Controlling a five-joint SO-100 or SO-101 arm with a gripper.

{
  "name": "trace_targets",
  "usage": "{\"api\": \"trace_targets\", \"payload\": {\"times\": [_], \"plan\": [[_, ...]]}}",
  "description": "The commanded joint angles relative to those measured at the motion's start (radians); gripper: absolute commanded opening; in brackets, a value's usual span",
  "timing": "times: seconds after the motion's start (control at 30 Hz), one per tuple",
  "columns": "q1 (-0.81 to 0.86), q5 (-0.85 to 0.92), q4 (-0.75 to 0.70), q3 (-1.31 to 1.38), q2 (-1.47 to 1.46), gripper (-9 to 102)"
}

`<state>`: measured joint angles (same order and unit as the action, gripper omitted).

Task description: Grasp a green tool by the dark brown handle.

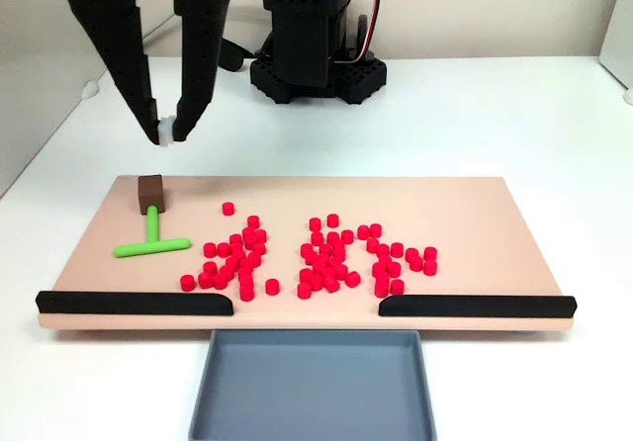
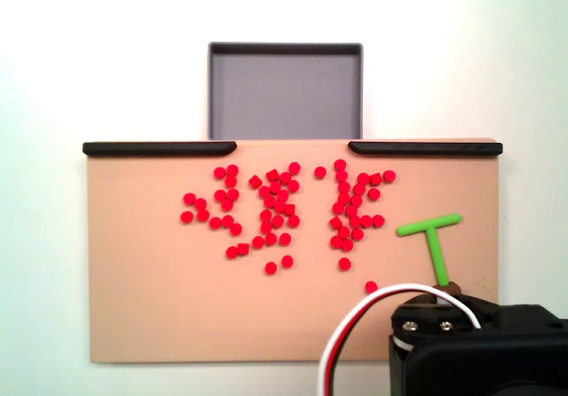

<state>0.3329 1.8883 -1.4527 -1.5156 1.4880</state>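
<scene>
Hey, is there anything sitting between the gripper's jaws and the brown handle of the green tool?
No. In a fixed view the closed black gripper hangs above the small dark brown block handle, with bare white table and tan board edge between.

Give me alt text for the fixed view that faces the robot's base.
A black end effector hangs closed above the far left edge of a tan board, just beyond the dark brown handle of a green tool. Red cylinders scatter mid-board, and a grey tray sits in front.
</scene>
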Motion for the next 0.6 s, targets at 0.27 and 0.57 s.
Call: {"api": "trace_targets", "payload": {"times": [0.27,0.57], "plan": [[0.071,0.130,0.003,0.006,-0.037,0],[0.091,0.304,0.005,0.018,-0.077,0]]}}
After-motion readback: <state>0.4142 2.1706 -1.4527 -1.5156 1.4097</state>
